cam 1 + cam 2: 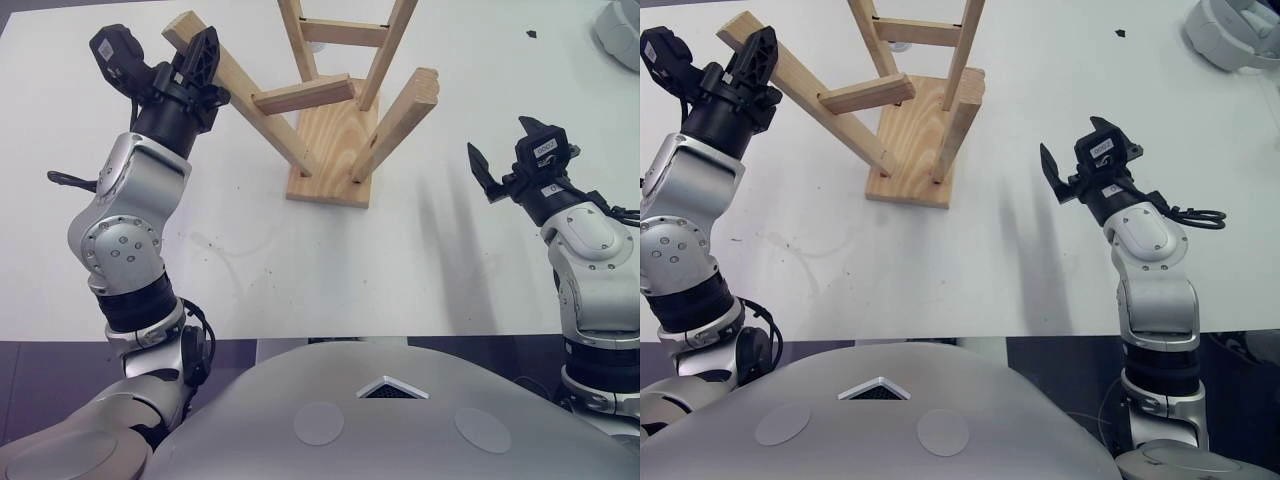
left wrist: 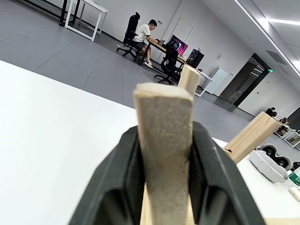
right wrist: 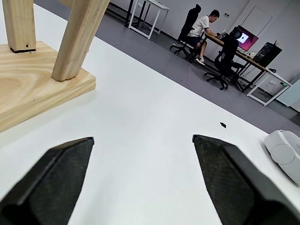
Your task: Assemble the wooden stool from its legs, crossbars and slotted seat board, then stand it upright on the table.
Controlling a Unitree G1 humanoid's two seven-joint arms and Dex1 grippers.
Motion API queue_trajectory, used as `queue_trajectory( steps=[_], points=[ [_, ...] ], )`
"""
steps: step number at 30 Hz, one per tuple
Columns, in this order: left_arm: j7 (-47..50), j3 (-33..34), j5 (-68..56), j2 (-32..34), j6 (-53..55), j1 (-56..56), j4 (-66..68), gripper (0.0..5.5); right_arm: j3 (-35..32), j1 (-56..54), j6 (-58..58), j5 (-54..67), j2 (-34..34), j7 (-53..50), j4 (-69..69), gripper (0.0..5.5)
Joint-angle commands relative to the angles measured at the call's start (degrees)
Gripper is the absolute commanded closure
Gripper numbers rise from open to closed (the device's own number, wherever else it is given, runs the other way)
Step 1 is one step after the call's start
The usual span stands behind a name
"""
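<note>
The stool [image 1: 330,92] sits upside down on the white table [image 1: 300,270], seat [image 1: 330,175] flat, and the left claw [image 1: 205,55] squeezes its left leg [image 1: 245,90] tip, maybe to flip it up, while the right claw [image 1: 498,142] hangs wide open on the right.

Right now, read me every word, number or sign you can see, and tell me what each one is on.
White label behind the right tool: 0002.
Green sign over the far doorway: too blurred to read.
Wooden stool: no print on it.
</note>
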Motion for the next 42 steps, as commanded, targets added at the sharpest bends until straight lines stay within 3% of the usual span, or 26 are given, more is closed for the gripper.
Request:
queue_trajectory(
  steps=[1,6,24,30,34,38,42],
  points=[
    [-0.3,-0.8,3.0,-0.1,-0.7,0.5,-1.7,4.47,-0.8,0.5,0.1,-0.8,0.5,-0.8,-0.5,1.56],
    [-0.7,-1.6,5.8,-0.7,-0.9,1.2,-3.2,4.47,-1.2,-0.1,0.6,-0.6,0.1,-0.4,-0.5,1.56],
    [0.5,-15.5,23.3,-3.2,-1.8,9.8,-17.1,4.47,-3.2,-3.9,3.4,-0.8,-2.0,0.0,0.3,1.56],
    [1.2,-19.1,29.7,-4.2,-1.8,11.5,-19.7,4.47,-6.0,-7.3,7.2,1.7,-0.3,-1.7,0.3,1.56],
    [2.7,-21.6,34.5,-5.5,-1.6,11.4,-19.4,4.47,-8.7,-14.1,10.3,8.8,3.8,-2.9,-7.3,1.56],
    [4.5,-23.9,38.2,-8.2,-1.4,10.7,-18.9,4.47,-3.3,-32.4,19.4,7.1,4.8,-10.6,-19.9,1.56],
    [6.2,-25.8,41.5,-10.1,-0.7,11.6,-19.0,4.47,8.1,-43.2,27.5,4.5,6.7,-14.3,-24.3,1.56]
  ],
)
